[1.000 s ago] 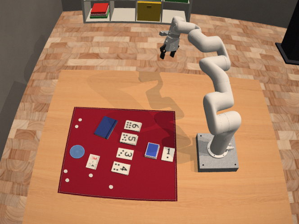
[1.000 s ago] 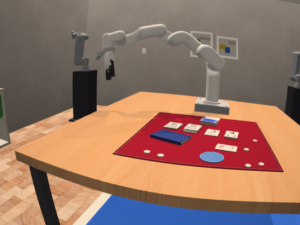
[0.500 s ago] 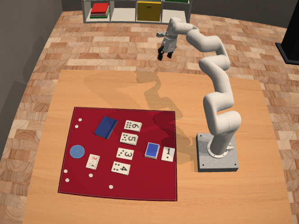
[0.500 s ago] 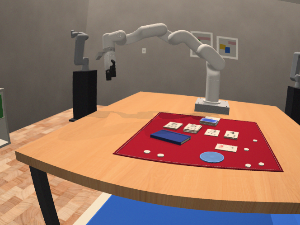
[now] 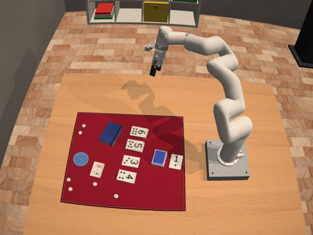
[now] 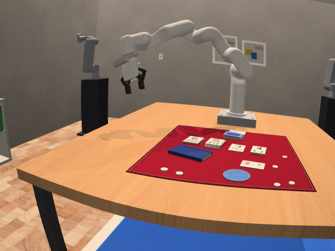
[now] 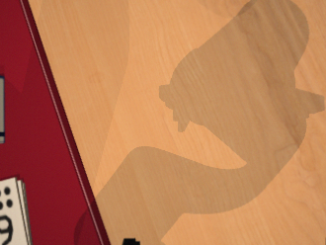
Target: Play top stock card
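The face-down stock (image 5: 159,157) (image 6: 233,134) is a stack with blue backs near the mat's robot side. Four face-up piles with black markings stand in a row: a 6 (image 5: 138,131) (image 6: 192,139), a 5 (image 5: 135,145) (image 6: 215,141), a 3 (image 5: 130,161) (image 6: 236,147) and a 4 (image 5: 126,176) (image 6: 258,150). The 6 pile (image 7: 9,212) shows partly in the wrist view. A face-up 1 card (image 5: 175,162) lies beside the stock. My gripper (image 5: 155,72) (image 6: 134,89) is open and empty, high above the table beyond the mat, far from the cards.
On the red mat (image 5: 156,197) (image 6: 151,162) are a dark blue book (image 5: 110,133) (image 6: 190,152), a light blue disc (image 5: 80,159) (image 6: 236,175), a small card with a red 3 and a black 4 (image 5: 96,169) (image 6: 252,164), and several white discs. The arm's shadow falls across table and mat.
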`<state>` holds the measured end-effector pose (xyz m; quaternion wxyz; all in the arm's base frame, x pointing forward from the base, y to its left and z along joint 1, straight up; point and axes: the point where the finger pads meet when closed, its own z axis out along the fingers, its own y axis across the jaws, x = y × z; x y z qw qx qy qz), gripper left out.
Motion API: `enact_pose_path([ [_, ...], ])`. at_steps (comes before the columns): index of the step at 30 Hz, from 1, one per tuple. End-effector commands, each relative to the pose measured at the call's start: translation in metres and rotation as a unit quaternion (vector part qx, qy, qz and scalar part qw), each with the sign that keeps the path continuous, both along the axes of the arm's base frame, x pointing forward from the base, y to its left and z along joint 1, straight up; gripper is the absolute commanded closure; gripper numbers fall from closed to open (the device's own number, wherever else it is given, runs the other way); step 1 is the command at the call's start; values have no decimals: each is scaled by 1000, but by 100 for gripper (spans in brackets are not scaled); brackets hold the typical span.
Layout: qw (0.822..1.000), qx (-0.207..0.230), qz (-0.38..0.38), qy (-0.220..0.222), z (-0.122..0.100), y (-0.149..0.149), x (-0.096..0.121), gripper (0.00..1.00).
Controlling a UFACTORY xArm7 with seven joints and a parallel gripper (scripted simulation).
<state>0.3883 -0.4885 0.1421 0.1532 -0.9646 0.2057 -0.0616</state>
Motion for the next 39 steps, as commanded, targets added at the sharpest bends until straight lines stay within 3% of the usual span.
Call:
enact_pose_path([
  [1, 997, -27, 69, -24, 1, 42, 31, 0],
  [2, 992, -35, 116, -31, 0, 67, 43, 0],
  [4, 992, -35, 116, -31, 0, 72, 46, 0],
  [5, 985, -44, 165, -38, -2, 97, 56, 0],
  [9, 985, -44, 165, -38, -3, 103, 59, 0],
  [11, 961, -63, 265, -50, -8, 162, 76, 0],
  [14, 961, -63, 265, -50, -9, 171, 78, 0],
  [15, 944, -72, 316, -55, -12, 193, 80, 0],
  [17, 944, -72, 316, -55, -13, 206, 83, 0],
  [18, 925, -82, 366, -59, -17, 235, 85, 0],
  [20, 925, -82, 366, -59, -18, 240, 85, 0],
  [21, 903, -92, 415, -62, -23, 268, 84, 0],
  [22, 903, -92, 415, -62, -23, 273, 84, 0],
  [23, 879, -101, 461, -64, -27, 290, 80, 0],
  [26, 879, -101, 461, -64, -29, 301, 80, 0],
  [27, 854, -109, 505, -65, -36, 332, 73, 0],
  [28, 854, -109, 505, -65, -36, 332, 73, 0],
  [29, 827, -117, 546, -66, -42, 356, 65, 0],
  [31, 827, -117, 546, -66, -42, 358, 65, 0],
  [32, 800, -125, 583, -65, -49, 381, 55, 0],
  [33, 800, -125, 583, -65, -49, 381, 55, 0],
  [34, 774, -131, 616, -64, -55, 400, 44, 0],
  [35, 774, -131, 616, -64, -55, 400, 44, 0],
  [36, 749, -137, 645, -62, -61, 417, 33, 0],
  [37, 749, -137, 645, -62, -61, 417, 33, 0],
  [38, 726, -142, 671, -61, -67, 430, 22, 0],
  [39, 726, -142, 671, -61, -67, 430, 22, 0],
])
